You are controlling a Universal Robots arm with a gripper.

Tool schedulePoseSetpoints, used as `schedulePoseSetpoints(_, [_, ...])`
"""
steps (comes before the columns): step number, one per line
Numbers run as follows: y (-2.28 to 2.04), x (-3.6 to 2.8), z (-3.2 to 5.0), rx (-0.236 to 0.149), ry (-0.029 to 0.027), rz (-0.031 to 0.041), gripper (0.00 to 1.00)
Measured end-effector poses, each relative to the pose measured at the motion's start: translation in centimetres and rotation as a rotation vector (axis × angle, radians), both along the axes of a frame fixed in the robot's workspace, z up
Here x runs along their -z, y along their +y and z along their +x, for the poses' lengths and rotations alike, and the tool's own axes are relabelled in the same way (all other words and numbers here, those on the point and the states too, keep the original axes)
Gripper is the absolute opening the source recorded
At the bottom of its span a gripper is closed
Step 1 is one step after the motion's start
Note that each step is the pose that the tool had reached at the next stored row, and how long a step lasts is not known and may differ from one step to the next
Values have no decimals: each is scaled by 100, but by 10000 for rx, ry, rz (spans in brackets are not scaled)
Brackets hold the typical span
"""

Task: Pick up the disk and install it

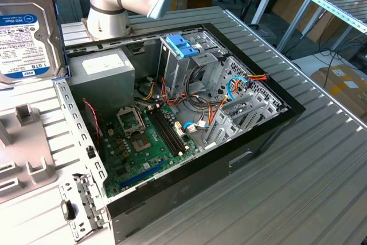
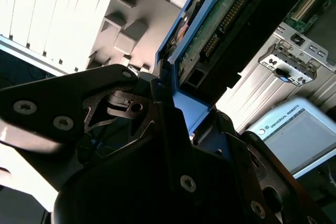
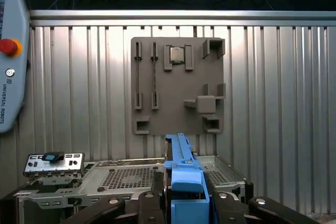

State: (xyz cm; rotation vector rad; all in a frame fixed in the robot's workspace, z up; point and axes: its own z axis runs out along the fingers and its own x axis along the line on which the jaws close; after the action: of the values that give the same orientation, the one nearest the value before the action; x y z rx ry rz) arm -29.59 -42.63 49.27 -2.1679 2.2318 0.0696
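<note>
The disk (image 1: 26, 32) hangs in the air at the exterior view's upper left, above the table, its white-and-blue label facing the camera and a blue rail along its side. In the first wrist view the disk (image 3: 181, 177) appears edge-on with its blue rail up, and my gripper (image 3: 181, 203) is shut on it from both sides. The second wrist view shows the disk's green circuit-board underside (image 2: 226, 19) and the black gripper (image 2: 176, 114) clamped on its near end.
The open computer case (image 1: 275, 136) lies on the slatted metal table, with a drive cage topped in light blue (image 1: 183, 44), a grey power supply (image 1: 106, 70) and a motherboard (image 1: 143, 142). A grey parts holder (image 3: 178, 85) lies beside the case, and a teach pendant (image 3: 10, 51) rests further off.
</note>
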Motion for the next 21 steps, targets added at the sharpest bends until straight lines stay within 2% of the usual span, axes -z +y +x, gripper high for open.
schedulePoseSetpoints(4, [-10, 2, 21, 0, 0, 0, 37])
schedulePoseSetpoints(6, [-56, 14, 115, 0, 0, 0, 37])
schedulePoseSetpoints(21, [-92, 24, 205, 0, 0, 0, 37])
